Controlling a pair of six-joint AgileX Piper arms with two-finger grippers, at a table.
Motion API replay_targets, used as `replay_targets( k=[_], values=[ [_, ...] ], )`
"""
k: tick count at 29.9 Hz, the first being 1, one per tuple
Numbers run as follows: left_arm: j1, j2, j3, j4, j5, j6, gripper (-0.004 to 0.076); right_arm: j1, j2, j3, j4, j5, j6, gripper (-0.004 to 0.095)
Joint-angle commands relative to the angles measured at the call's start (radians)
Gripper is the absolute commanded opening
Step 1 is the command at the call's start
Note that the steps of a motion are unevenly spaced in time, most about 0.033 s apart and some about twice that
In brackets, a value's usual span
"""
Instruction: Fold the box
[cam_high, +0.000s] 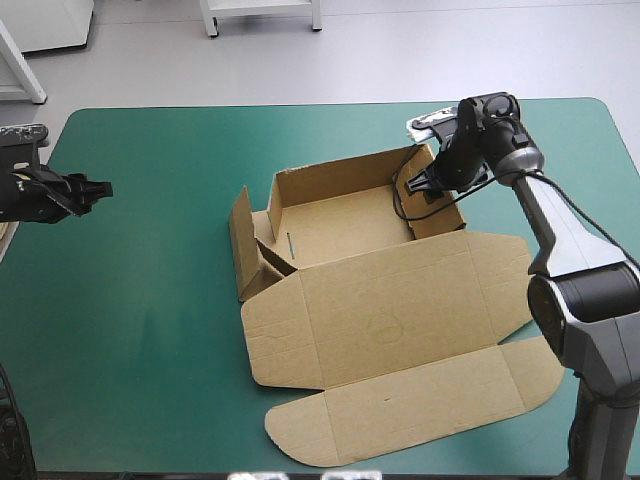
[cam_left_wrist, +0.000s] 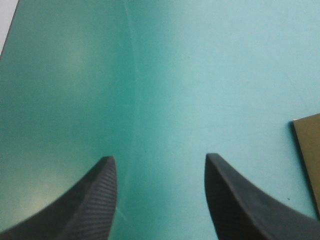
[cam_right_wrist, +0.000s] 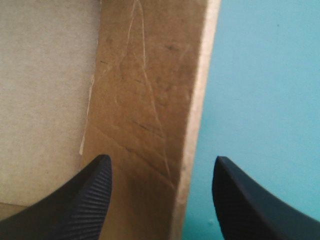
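The brown box (cam_high: 370, 300) lies mid-table as an open tray with its back and right walls raised, the left wall leaning outward and the lid flat toward the front. My right gripper (cam_high: 425, 185) hovers open over the tray's right wall (cam_right_wrist: 150, 100), one finger (cam_right_wrist: 85, 200) inside the tray, the other (cam_right_wrist: 250, 205) over the teal-green cover outside. My left gripper (cam_high: 92, 190) stands open far to the left over bare cover, nothing between its fingers (cam_left_wrist: 80, 205). A brown corner of board (cam_left_wrist: 310, 160) shows ahead of it and to one side.
The teal-green table (cam_high: 140, 330) stretches bare between the left gripper and the box. A pale strip shows at the table's left edge (cam_high: 5, 240). White furniture legs stand beyond the far edge.
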Motion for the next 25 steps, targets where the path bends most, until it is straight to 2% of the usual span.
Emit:
replay_targets(
  k=[1,4,6,8,12,17,19,22,25],
  values=[
    [0.002,-0.032,-0.027,-0.027,-0.042,-0.003,0.0385,-0.002,-0.022,-0.027,0.007,-0.043,0.003,0.0559],
    [0.002,-0.032,-0.027,-0.029,-0.042,-0.001,0.0385,-0.002,0.002,-0.027,0.007,-0.042,0.003,0.0550],
    [0.002,-0.032,-0.027,-0.029,-0.046,0.001,0.0385,-0.002,0.012,-0.027,0.007,-0.042,0.007,0.0496],
    [0.002,-0.032,-0.027,-0.033,-0.050,0.001,0.0385,-0.002,0.013,-0.027,0.005,-0.048,0.010,0.0366],
    [0.002,-0.032,-0.025,-0.042,-0.052,0.001,0.0385,-0.002,0.013,-0.029,-0.003,-0.077,0.010,-0.0002],
    [0.002,-0.032,-0.003,-0.050,-0.073,0.002,0.0385,-0.002,0.013,-0.029,0.016,-0.119,0.029,-0.0009],
    [0.002,-0.030,0.025,-0.052,-0.116,0.002,0.0372,-0.009,0.003,-0.029,0.047,-0.139,0.029,-0.0009],
    [0.002,-0.008,0.080,-0.058,-0.181,0.002,0.0344,-0.030,-0.028,-0.030,0.136,-0.184,0.008,-0.0008],
    [0.002,0.033,0.124,-0.065,-0.205,0.002,0.0344,-0.070,-0.081,-0.030,0.305,-0.205,-0.063,-0.0009]
  ],
)
